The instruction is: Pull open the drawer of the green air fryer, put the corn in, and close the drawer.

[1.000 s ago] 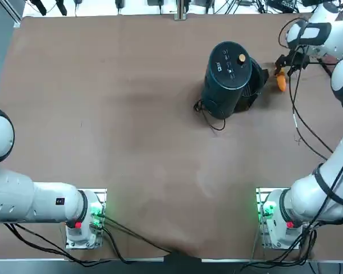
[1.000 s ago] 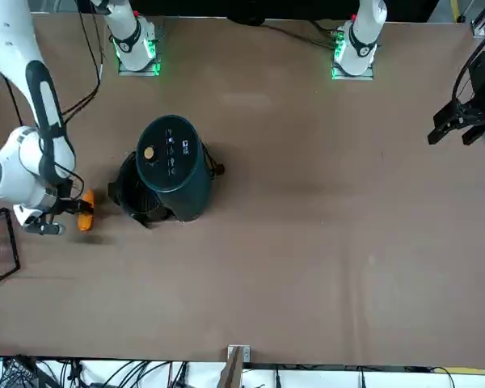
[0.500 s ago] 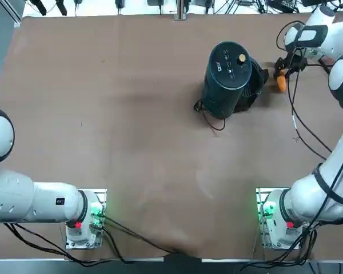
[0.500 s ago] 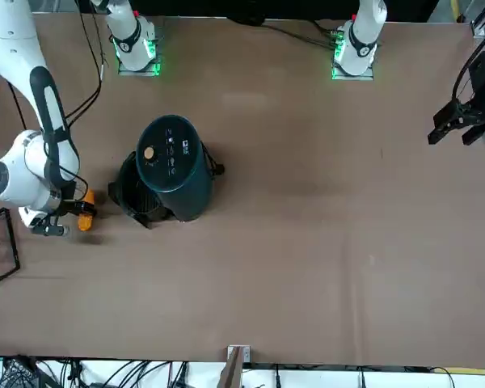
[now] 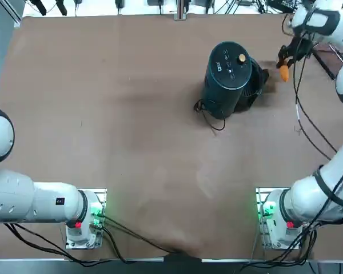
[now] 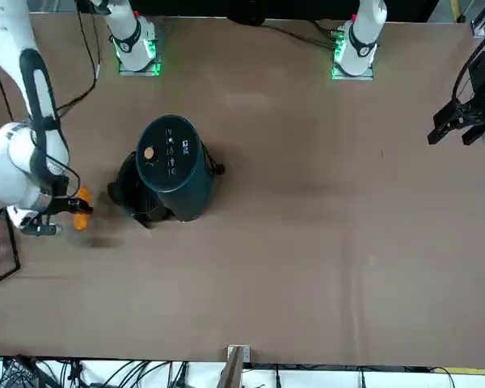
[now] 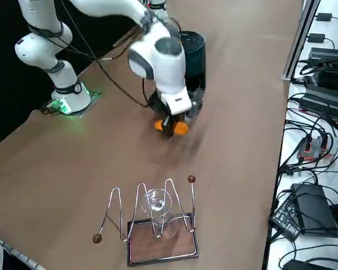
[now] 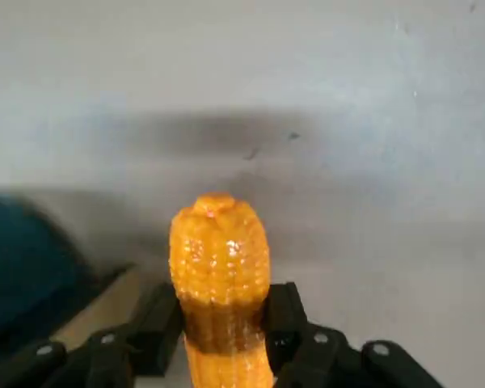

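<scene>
Currently your right gripper pinches the knobbly yellow-orange corn above the table, beside the cylindrical green air fryer, its drawer open.

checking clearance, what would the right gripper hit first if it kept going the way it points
Probably the brown table: the right gripper, shut on the yellow-orange corn cob, points at bare tabletop. Depth is unclear.

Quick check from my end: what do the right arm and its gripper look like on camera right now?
The right arm is glossy white with rounded links and dark grey joint bands; loose black cables run along it. Its base glows green with a red spot. The right gripper has black fingers with small round screws.
</scene>
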